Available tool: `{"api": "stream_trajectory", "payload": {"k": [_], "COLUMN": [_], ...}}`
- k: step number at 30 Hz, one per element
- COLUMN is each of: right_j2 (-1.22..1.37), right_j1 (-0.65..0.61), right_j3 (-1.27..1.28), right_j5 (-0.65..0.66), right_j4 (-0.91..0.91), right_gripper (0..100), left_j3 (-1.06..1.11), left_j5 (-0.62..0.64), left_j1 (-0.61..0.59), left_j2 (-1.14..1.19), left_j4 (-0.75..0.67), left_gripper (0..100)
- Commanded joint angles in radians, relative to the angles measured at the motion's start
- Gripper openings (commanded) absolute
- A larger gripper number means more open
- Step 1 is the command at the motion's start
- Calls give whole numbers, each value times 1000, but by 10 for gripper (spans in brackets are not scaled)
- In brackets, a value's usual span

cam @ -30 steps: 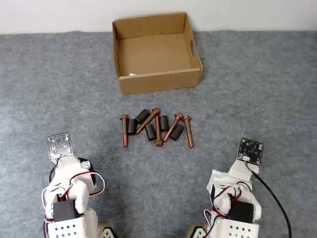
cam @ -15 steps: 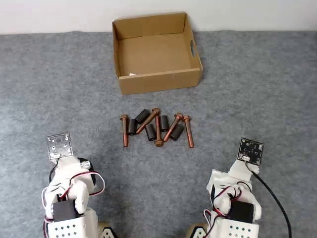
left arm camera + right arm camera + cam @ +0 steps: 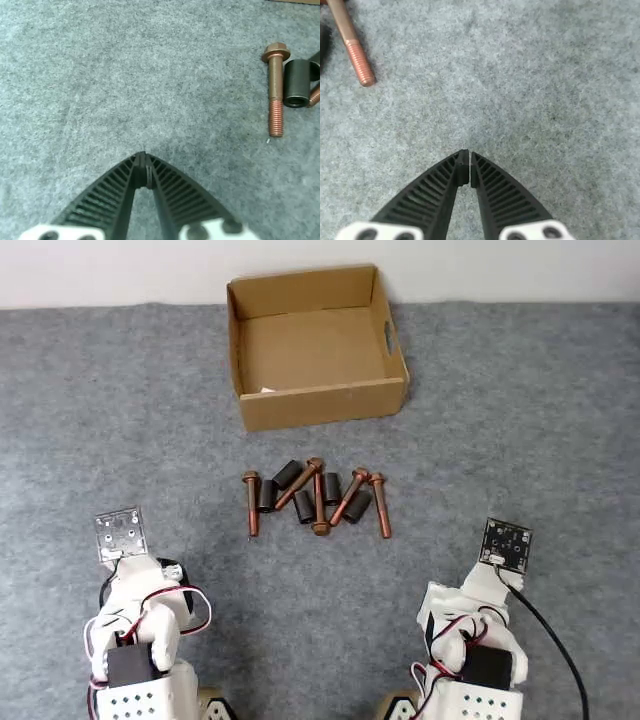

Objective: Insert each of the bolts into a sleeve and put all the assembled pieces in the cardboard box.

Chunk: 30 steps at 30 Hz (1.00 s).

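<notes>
Several copper bolts (image 3: 318, 499) and black sleeves (image 3: 331, 488) lie mixed in a loose cluster at the middle of the grey carpet. Behind them stands the cardboard box (image 3: 321, 402) with nothing but a small scrap in it. My left gripper (image 3: 144, 161) is shut over bare carpet at the near left, with one bolt (image 3: 275, 89) and a sleeve (image 3: 299, 83) some way off from its tips. My right gripper (image 3: 465, 159) is shut over bare carpet at the near right, apart from the threaded end of a bolt (image 3: 351, 42). Both arms (image 3: 140, 625) (image 3: 470, 640) sit folded at the near edge.
A white wall (image 3: 500, 270) runs behind the box. The box has a handle slot (image 3: 388, 337) in its right wall. Grey carpet (image 3: 540, 420) stretches open on both sides of the cluster and in front of it.
</notes>
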Motion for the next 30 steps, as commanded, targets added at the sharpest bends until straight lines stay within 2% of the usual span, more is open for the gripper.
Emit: {"api": "stream_trajectory", "payload": {"k": [1,23,30], "right_j2": [-5,-5,-4], "right_j1": [8,1,4], "right_j3": [18,18,-193], "right_j5": [-6,-3,192], "right_j4": [4,1,-102], "right_gripper": [9,9,9], "left_j3": [-4,-4,-4], "left_j5": [-8,-8,-8], "left_j1": [-2,-2,-2], "left_j2": [-9,-9,-9], "left_j4": [9,9,9], "left_gripper": [6,6,6]}}
